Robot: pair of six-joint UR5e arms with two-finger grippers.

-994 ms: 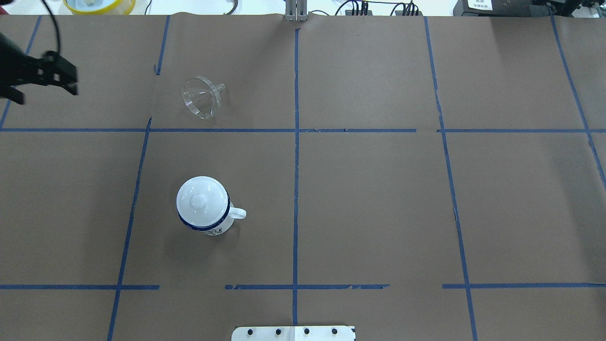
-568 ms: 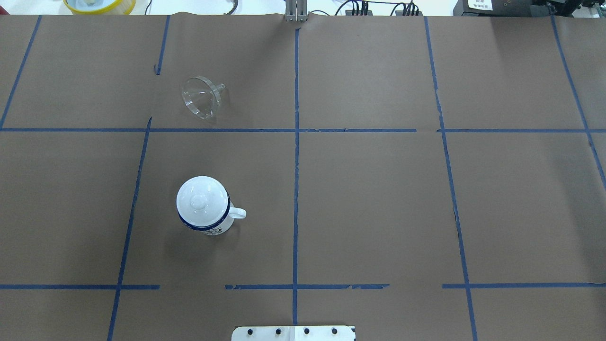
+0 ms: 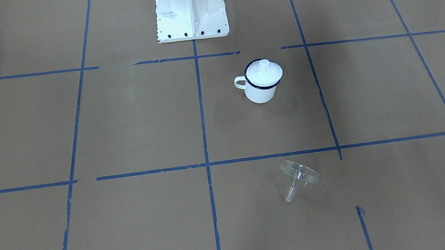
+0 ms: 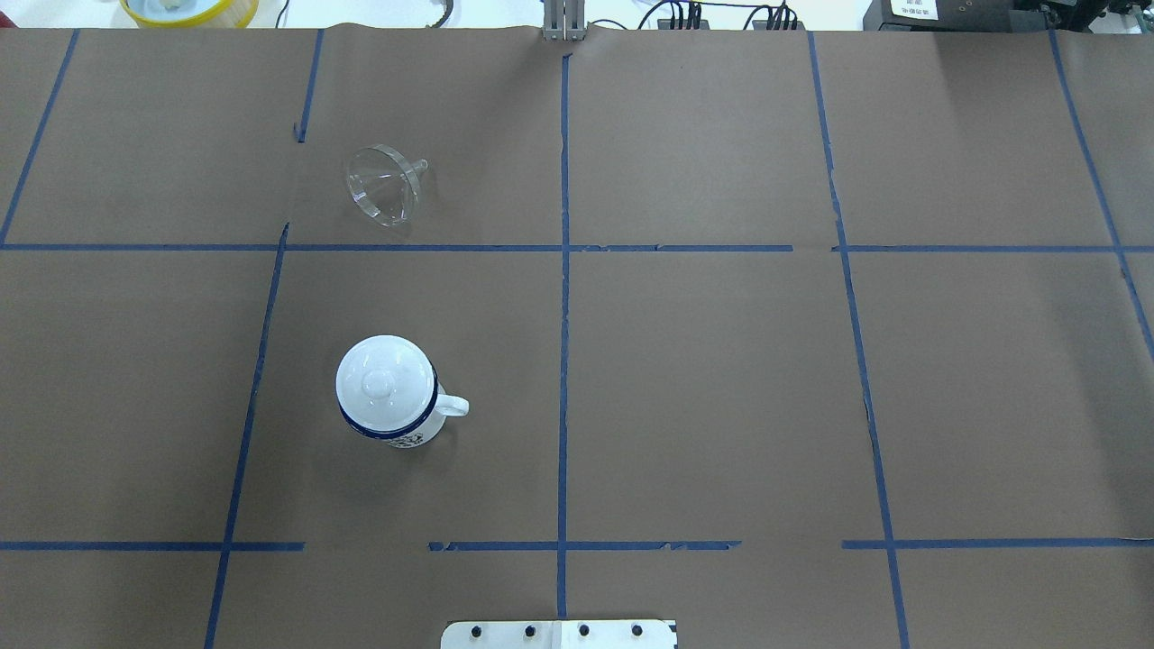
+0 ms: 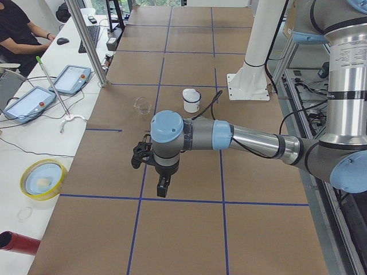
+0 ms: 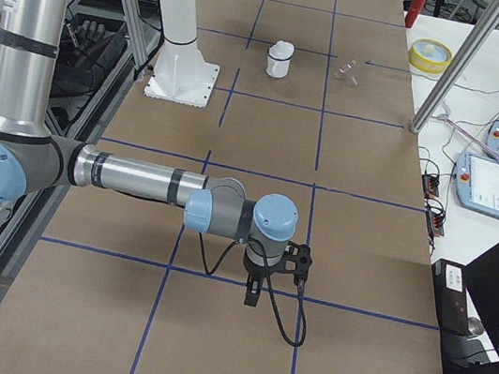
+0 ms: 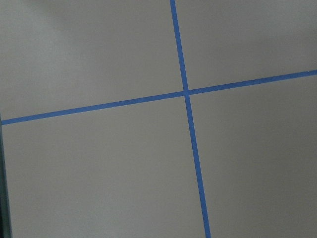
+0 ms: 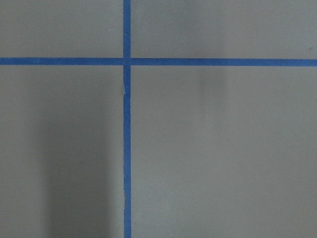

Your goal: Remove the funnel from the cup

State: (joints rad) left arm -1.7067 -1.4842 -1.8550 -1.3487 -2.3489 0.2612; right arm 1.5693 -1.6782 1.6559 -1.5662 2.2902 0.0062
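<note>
So the funnel (image 4: pixel 383 185) is out of the cup (image 3: pixel 260 92), lying on its side on the worktop (image 4: pixel 721 379). It's one grid square farther from the robot, well apart, spout toward the centre tape line. The cup stands upright with a white domed lid (image 3: pixel 264 70) on top, handle toward the middle.

There's a dark blue print (image 4: pixel 406 440) low on the cup's side and a white label (image 4: pixel 913 8) on a box past the far edge, both too small to read.

The worktop is brown paper with a blue tape (image 4: pixel 563 361) grid. The white robot pedestal (image 3: pixel 191 11) sits at the near edge.

The left gripper (image 5: pixel 155 172) and right gripper (image 6: pixel 258 283) hang over tape crossings toward opposite ends, well away from both things. I can't tell how wide either is.
</note>
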